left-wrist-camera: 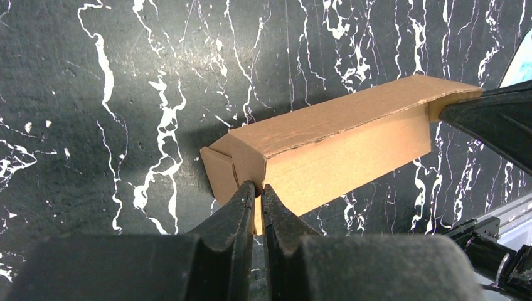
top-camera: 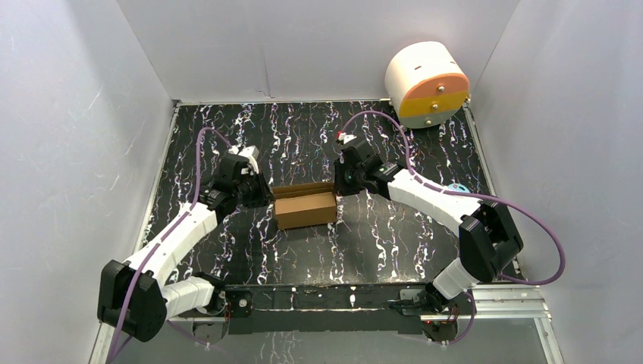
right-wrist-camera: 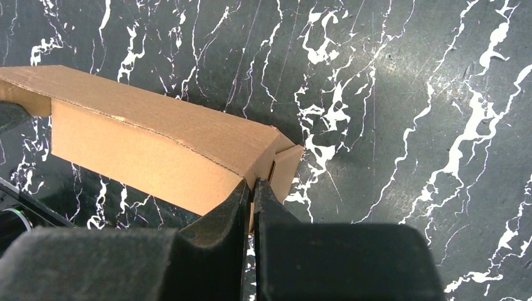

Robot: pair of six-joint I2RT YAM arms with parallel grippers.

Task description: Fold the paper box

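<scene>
Black bench [top-camera: 379, 136] veined with white, boxed in by pale walls on three sides. At the left gripper [left-wrist-camera: 257, 187]: clamped almost fully shut, with a thin sliver of brown cardboard pinched between the fingers [left-wrist-camera: 233, 210] at the left end of the paper box [left-wrist-camera: 339, 141]. At the right gripper [right-wrist-camera: 252, 183]: closed the same way on a thin cardboard edge at the opposite end, just beside a small end flap that sticks out. Between the two grips, a long, only partly folded brown carton lying left to right at about mid-bench, top panel's rough edge lapped over the near side wall. Resting on the surface or held just off it: cannot tell. Well apart, at the far right corner, a white cylinder [top-camera: 426, 82] with an orange-and-yellow face.
</scene>
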